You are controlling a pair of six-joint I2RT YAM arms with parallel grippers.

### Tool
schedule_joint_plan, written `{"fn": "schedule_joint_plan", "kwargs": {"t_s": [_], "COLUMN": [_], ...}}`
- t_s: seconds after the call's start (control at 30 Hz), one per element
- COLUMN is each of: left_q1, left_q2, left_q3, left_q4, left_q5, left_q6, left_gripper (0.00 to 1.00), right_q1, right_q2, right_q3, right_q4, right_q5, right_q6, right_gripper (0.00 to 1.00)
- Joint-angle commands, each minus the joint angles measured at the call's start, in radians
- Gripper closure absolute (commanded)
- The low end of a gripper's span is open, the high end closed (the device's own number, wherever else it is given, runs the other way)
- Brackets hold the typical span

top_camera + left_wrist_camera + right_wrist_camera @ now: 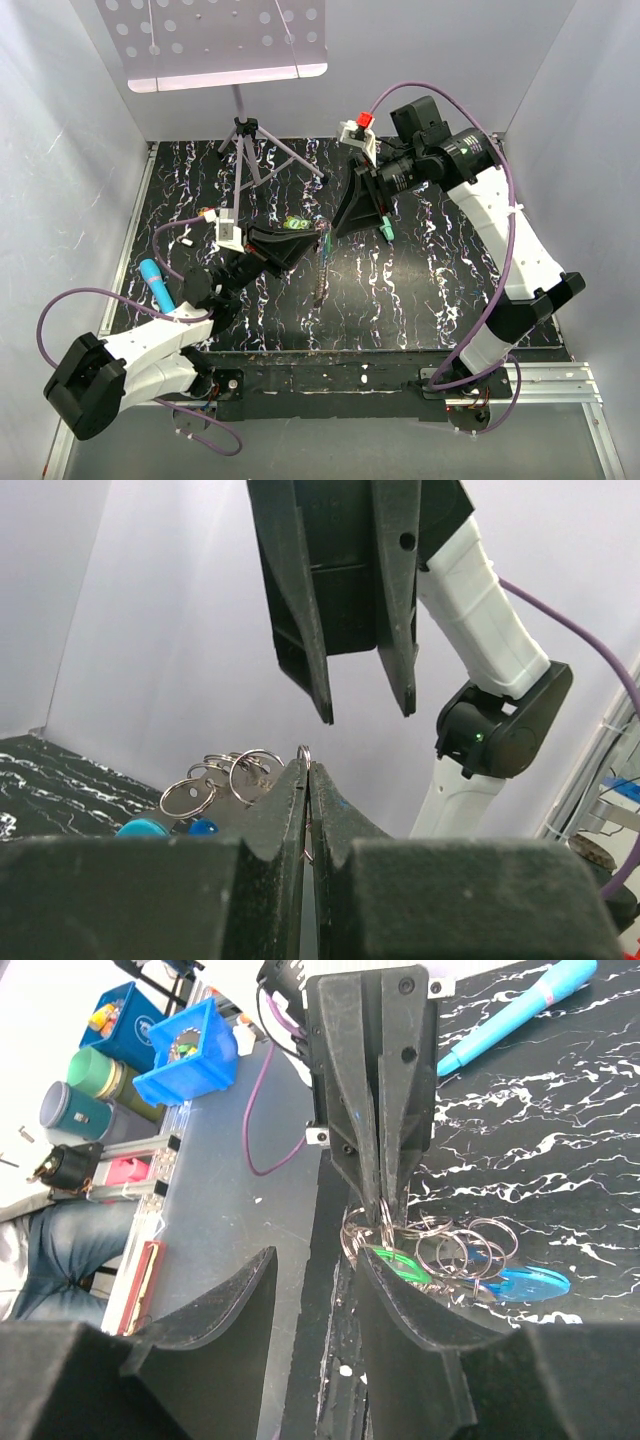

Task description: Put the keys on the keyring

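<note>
My left gripper is shut on a thin metal ring of the keyring, held up above the black table. Several more split rings hang from it in a bunch, with a green-headed key and a blue tag among them. In the top view the bunch dangles below the left gripper. My right gripper stands open right in front of the left one, tip to tip, its right finger beside the green key. Nothing sits between its fingers. From the left wrist it shows overhead.
A cyan marker lies on the marbled table at the left. A teal stick lies under the right gripper. A tripod with a perforated white board stands at the back. White walls close three sides. Blue bins sit off the table.
</note>
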Motion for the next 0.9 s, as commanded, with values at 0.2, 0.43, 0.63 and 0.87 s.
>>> {"fn": "schedule_joint_plan", "kwargs": {"t_s": [0.2,0.43,0.63,0.87], "left_q1": [-0.010,-0.010,-0.010,-0.010], "left_q2": [0.020,0.012,0.014,0.012], "left_q3": [0.030,0.033,0.035,0.040], "left_q4": [0.176,0.164,0.161,0.150], "left_q5": [-0.020,-0.006,-0.005,0.000], "left_q6": [-0.011,-0.012,-0.017,-0.016], "left_gripper": [1.00,1.00,1.00,1.00], "right_q1": [-0.022,-0.022,-0.012,-0.003], "right_q2": [0.004,0.016,0.015,0.022], "right_q3": [-0.040,-0.066,-0.089,-0.092], "right_q4": [0.107,0.126,0.136,0.139], "right_q5": [0.020,0.039,0.037,0.037], "right_q6": [0.092,0.104,0.107,0.107], "right_gripper": [0.58,0.58,0.59,0.64]}}
